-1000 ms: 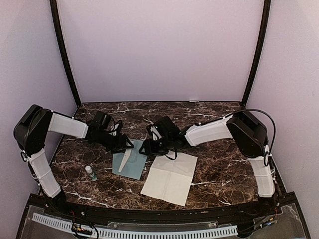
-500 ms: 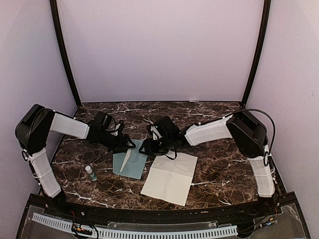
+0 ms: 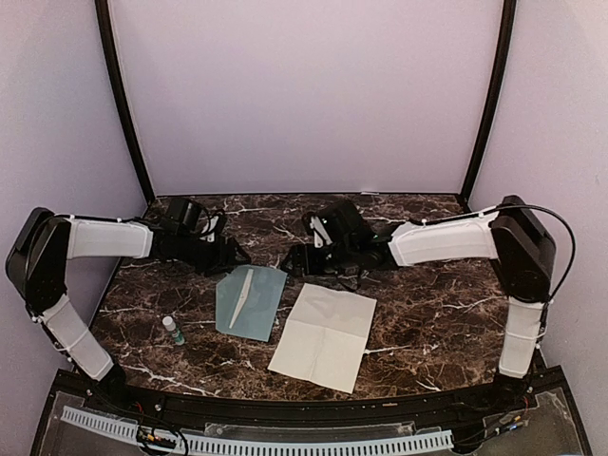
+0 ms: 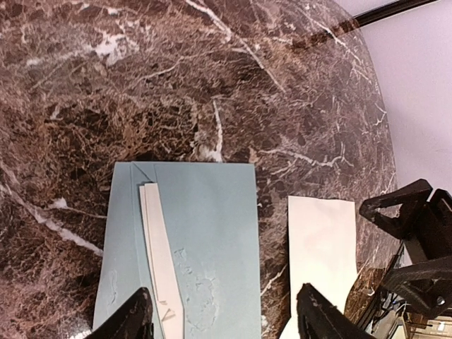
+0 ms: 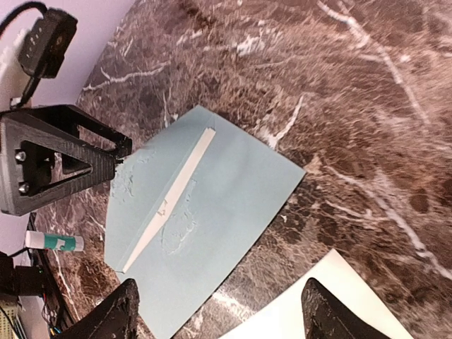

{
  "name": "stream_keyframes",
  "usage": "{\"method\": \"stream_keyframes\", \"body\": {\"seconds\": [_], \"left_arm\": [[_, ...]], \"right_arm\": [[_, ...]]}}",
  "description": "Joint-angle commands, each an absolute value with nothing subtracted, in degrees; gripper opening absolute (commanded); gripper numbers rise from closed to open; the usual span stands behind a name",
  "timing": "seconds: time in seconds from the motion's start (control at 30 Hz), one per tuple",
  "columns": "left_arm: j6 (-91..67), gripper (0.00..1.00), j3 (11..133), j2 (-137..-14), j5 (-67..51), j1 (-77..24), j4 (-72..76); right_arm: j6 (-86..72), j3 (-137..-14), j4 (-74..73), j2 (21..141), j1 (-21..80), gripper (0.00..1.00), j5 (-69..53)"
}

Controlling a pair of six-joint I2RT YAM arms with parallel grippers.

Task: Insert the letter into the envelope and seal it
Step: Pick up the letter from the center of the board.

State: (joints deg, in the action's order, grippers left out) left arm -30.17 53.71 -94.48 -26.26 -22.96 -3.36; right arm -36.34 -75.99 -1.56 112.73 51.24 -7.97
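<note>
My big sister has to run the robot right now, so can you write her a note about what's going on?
Left gripper: open, holding nothing, near the envelope's far edge.
Right gripper: open, holding nothing, near the same edge.
Envelope: flat on the table, with the letter's white edge showing at its opening.
Letter: inside the envelope.
Small tube: on the envelope's left.
Done: the letter is in the envelope.
Left: seal the envelope.

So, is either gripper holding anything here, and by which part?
Nothing is held. Left gripper and right gripper both stand open above the table; the envelope and the letter lie flat, untouched.
</note>
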Motion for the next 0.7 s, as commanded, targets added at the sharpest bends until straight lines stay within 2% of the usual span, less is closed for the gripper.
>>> {"method": "stream_keyframes", "body": {"seconds": [0.0,0.23,0.37,0.5,0.67], "left_arm": [[-28.72,0.69,52.44,-88.18,-25.12,-22.67,-4.08],[-36.92,0.70,44.55,-81.91,-29.43,-31.60,2.61],[-42.95,0.70,39.42,-81.96,-31.22,-36.27,9.74],[-43.23,0.68,38.86,-83.81,-30.37,-38.59,10.46],[-41.68,0.67,40.61,-88.10,-30.84,-40.65,9.67]], "right_arm": [[-35.24,-69.91,-5.53,102.23,50.37,0.77,-2.24],[-43.80,-52.37,-10.11,83.32,50.45,0.78,-2.11],[-52.35,-40.96,-7.22,74.03,51.09,0.79,-3.45],[-59.19,-31.73,-2.07,69.21,51.95,0.79,-3.64],[-62.67,-26.87,2.55,68.74,52.54,0.78,-3.78]]}}
